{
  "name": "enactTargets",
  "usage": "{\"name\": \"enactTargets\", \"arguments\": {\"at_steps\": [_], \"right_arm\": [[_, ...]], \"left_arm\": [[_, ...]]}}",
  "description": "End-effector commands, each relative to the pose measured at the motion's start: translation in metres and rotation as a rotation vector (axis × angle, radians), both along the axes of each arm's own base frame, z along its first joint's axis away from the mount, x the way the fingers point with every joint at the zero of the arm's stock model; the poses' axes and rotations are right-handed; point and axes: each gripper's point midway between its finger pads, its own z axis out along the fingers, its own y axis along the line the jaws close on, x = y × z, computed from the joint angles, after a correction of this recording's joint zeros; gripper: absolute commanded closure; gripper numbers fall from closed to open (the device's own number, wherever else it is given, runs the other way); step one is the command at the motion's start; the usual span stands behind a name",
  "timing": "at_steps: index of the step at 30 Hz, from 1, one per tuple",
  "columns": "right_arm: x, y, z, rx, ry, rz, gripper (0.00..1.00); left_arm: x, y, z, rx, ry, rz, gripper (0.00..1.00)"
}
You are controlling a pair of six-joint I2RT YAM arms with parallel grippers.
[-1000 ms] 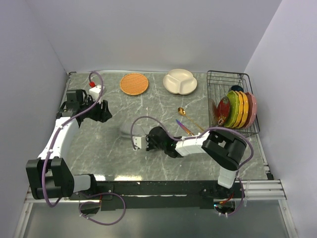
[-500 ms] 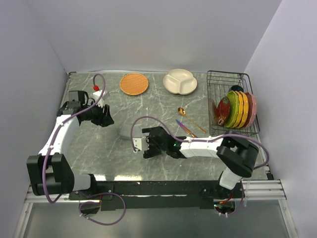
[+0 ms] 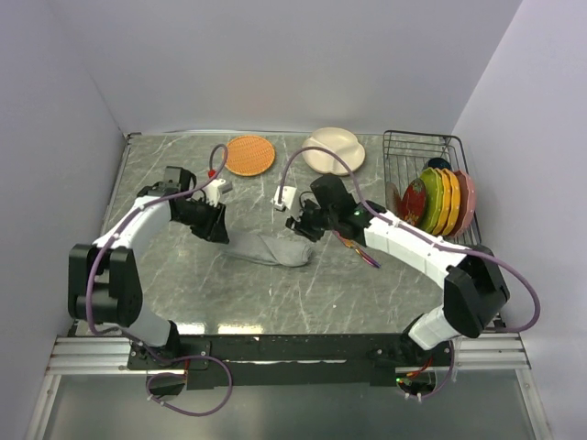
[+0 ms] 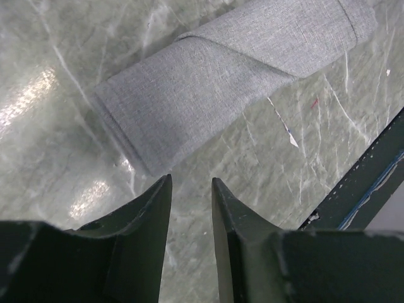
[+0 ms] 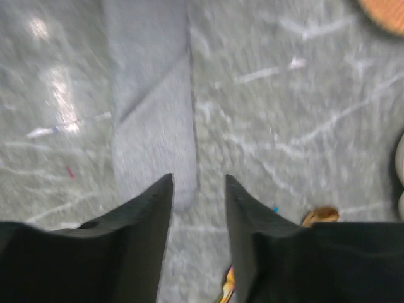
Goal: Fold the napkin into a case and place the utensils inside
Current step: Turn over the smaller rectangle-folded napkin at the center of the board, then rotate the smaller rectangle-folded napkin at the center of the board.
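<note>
One soft grey fabric napkin, folded narrow, lies on the marble surface. Two claws flank it, the left claw and right claw, both parted and empty.

Top view: fixed, high behind my arm bases, facing down and forward, far enough to take in the whole table. Left wrist view: mounted just behind my left gripper, looking down along it, close to the surface. Right wrist view: same on my right gripper, close, blurred. All three share the folded napkin; the wrist views see it from opposite ends
</note>
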Motion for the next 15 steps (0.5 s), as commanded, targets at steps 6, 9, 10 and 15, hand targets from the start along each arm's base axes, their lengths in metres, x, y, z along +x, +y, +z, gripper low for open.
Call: {"name": "enactTargets", "arguments": {"at_steps": [6,9,10,15], "right_arm": [[-0.02,-0.015,-0.081,-0.162,0.203,0.037,0.62],[-0.027,-0.017,-0.099,-0.202,0.242,0.045,0.62],[-0.031,-0.016,-0.102,-0.208,0.25,0.054,0.62],[-0.05,-0.011,-0.119,-0.273,0.266,0.096,0.59]], "left_arm": [[0.01,-0.02,-0.022,0.016,0.095,-0.003,0.66],[0.008,-0.015,-0.041,0.05,0.154,0.016,0.68],[0.009,-0.012,-0.047,0.075,0.164,0.025,0.68],[0.016,-0.009,-0.07,0.105,0.211,0.037,0.68]]}}
